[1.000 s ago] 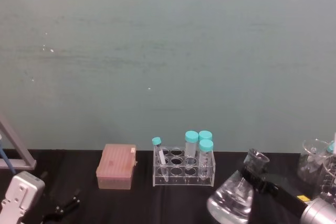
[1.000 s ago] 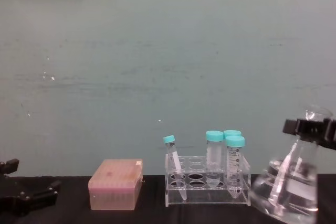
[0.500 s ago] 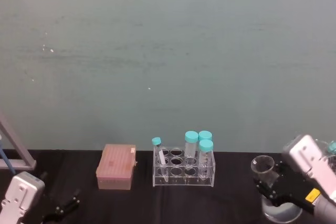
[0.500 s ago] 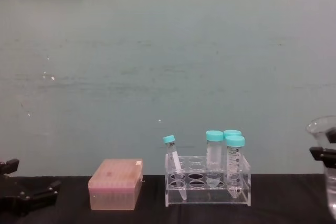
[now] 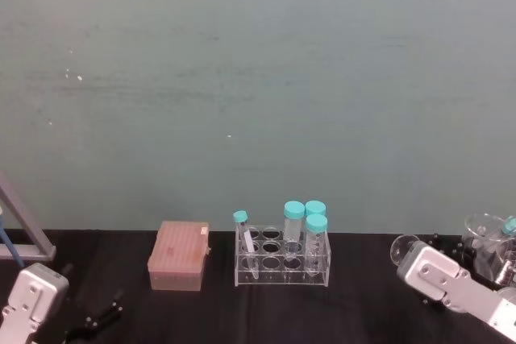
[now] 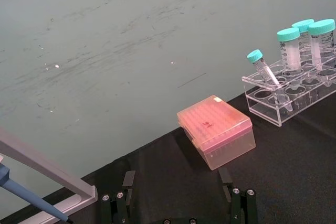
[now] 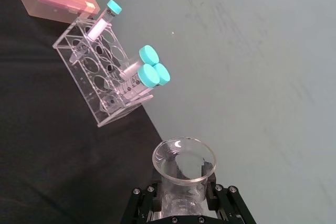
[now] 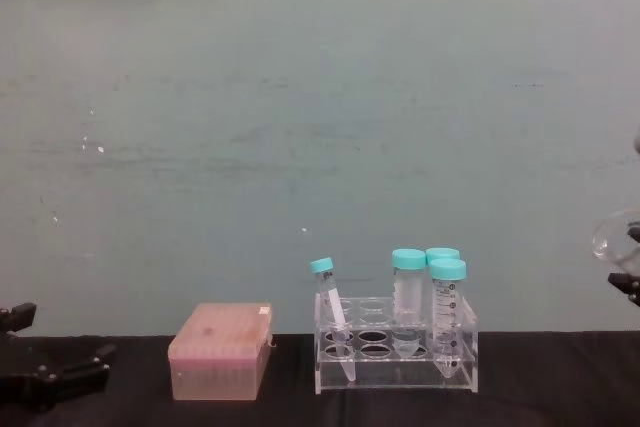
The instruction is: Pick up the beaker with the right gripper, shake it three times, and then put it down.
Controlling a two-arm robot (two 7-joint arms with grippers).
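Observation:
The beaker (image 7: 184,165) is clear glass with a flared rim, and my right gripper (image 7: 182,196) is shut on its neck just below that rim. In the head view the beaker's rim (image 5: 403,249) peeks out beside the white right wrist (image 5: 439,274) at the lower right, right of the tube rack. In the chest view the rim (image 8: 612,235) sits at the far right edge, lifted above the table, with its body out of frame. My left gripper (image 6: 178,205) rests open and empty at the lower left, its fingers (image 8: 60,379) low over the black tabletop.
A pink translucent box (image 5: 179,257) and a clear rack (image 5: 282,263) holding several teal-capped tubes stand mid-table. More glassware (image 5: 486,239) stands at the far right behind the right arm. A grey slanted stand (image 5: 22,227) is at the far left.
The right gripper has swung the beaker rightward and tipped its mouth to the left, from tilted beside the rack to the far right edge of the chest view. The left arm has not moved.

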